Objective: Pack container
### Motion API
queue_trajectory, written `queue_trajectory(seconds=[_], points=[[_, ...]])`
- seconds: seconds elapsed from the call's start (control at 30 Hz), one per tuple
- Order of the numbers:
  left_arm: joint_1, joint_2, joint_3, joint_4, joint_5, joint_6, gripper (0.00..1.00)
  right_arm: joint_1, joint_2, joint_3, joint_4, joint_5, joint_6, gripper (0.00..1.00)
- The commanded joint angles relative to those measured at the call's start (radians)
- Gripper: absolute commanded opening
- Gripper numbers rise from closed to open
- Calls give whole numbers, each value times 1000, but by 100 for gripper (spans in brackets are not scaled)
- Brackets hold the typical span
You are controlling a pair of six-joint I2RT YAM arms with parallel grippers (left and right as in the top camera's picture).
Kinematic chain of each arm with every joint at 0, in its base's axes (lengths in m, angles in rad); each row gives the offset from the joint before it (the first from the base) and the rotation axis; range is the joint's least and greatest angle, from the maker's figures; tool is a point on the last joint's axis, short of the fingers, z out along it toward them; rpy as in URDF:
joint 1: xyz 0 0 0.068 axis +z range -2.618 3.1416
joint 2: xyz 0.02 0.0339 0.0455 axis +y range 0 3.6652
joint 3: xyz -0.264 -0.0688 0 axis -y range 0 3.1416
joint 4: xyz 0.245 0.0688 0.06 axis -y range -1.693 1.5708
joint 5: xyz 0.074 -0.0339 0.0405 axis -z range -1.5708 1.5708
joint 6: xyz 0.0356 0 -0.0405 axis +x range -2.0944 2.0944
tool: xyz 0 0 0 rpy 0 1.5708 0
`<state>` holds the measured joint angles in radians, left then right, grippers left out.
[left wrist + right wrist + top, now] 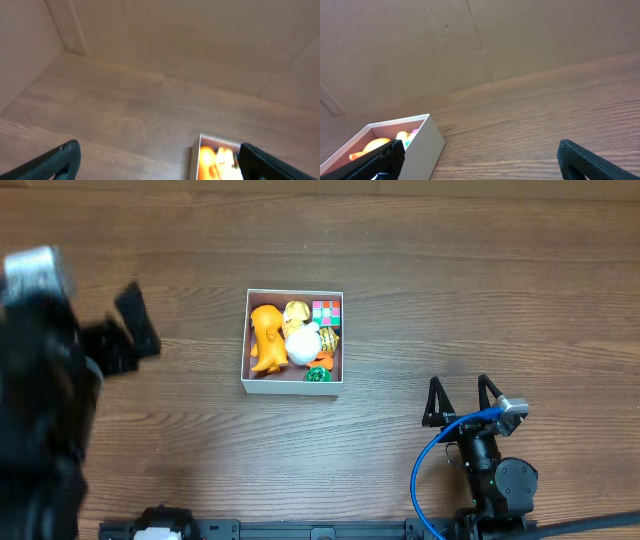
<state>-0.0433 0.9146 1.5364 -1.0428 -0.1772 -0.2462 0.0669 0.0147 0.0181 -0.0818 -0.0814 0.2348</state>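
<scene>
Two robot arms at a wooden table [400, 270], seen from above and from each wrist.

The left gripper [160, 149] is spread wide, with nothing between its fingers [62, 159] and touching nothing. It hangs above the table's left side, blurred in the overhead view. The right gripper [461, 396] is also spread wide and empty. It sits near the front right, apart from everything on the table.

One container [293, 387], a square shallow white-walled box, sits near the middle of the table, between the two arms and well apart from both grippers. It is crowded with small toys:
- one orange figure [264, 338] along the left wall
- one white round toy [301, 346] in the middle, touching the figure
- one yellow toy [296, 311] at the back
- one multicoloured cube [327, 310] in the back right corner
- one green ball [319, 376] in the front right corner

A couple of smaller pieces lie along the right wall, too small to make out.
</scene>
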Motion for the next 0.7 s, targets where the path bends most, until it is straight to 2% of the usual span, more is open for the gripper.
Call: queue_trajectory(seconds=[0.0, 0.3, 0.47, 0.67], points=[[4, -193, -229, 113, -14, -27, 100, 5, -12, -10, 5, 1, -3, 100], [4, -562, -731, 516, 42, -27, 100, 5, -12, -10, 5, 1, -3, 100], [4, -678, -922, 656, 98, -27, 100, 5, -12, -10, 5, 1, -3, 100], [4, -765, -1023, 623, 96, -27, 100, 5, -12, -10, 5, 1, -3, 100]])
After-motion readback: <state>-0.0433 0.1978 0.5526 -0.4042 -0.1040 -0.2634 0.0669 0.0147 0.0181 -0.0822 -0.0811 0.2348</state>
